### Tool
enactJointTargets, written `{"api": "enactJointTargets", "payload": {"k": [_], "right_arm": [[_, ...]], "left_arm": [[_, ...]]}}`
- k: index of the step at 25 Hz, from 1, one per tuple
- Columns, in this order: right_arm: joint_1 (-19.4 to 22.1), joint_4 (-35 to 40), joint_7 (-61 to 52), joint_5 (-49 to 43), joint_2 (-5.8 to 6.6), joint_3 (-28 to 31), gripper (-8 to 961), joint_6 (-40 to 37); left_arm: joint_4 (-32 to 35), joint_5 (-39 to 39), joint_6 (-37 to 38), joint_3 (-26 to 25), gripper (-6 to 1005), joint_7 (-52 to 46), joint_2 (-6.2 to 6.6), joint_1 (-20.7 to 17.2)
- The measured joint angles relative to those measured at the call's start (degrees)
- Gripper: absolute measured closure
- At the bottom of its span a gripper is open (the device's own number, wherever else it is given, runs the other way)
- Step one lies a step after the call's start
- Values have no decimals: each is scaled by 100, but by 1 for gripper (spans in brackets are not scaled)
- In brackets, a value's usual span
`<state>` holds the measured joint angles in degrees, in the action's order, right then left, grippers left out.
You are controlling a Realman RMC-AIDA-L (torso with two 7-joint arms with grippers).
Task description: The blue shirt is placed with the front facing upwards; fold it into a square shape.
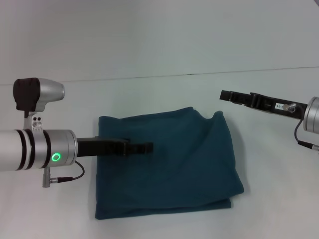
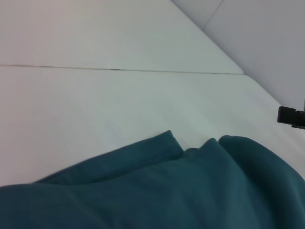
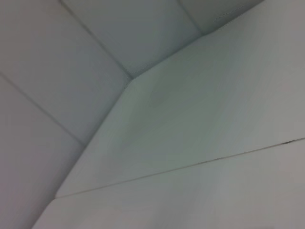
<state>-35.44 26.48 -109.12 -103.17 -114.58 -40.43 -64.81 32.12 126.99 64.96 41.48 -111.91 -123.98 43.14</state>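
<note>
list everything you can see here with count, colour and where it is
blue shirt: one, dark teal-blue, folded into a rough square, plain side up, centre of the table
table: one, white, with a thin seam line running across behind the shirt
left gripper: one, black, over the shirt's left part
right gripper: one, black, raised off the shirt's far right corner, over bare table
</note>
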Motion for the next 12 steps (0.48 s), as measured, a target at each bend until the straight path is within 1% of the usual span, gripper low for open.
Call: {"api": "enactJointTargets", "payload": {"k": [3,8,12], "right_arm": [[2,3,-3,-60,68,-17,267,-309],[-60,12,-84,-381,118,-29,381,-483],[-230,21,-247,-851,144,-38,555,-511]], "left_arm": [[29,0,135,-2,127,12,9,-7],[159,0,291,-9,127,26,14,-108],[224,0,319,-16,127,28,15,-188]]}}
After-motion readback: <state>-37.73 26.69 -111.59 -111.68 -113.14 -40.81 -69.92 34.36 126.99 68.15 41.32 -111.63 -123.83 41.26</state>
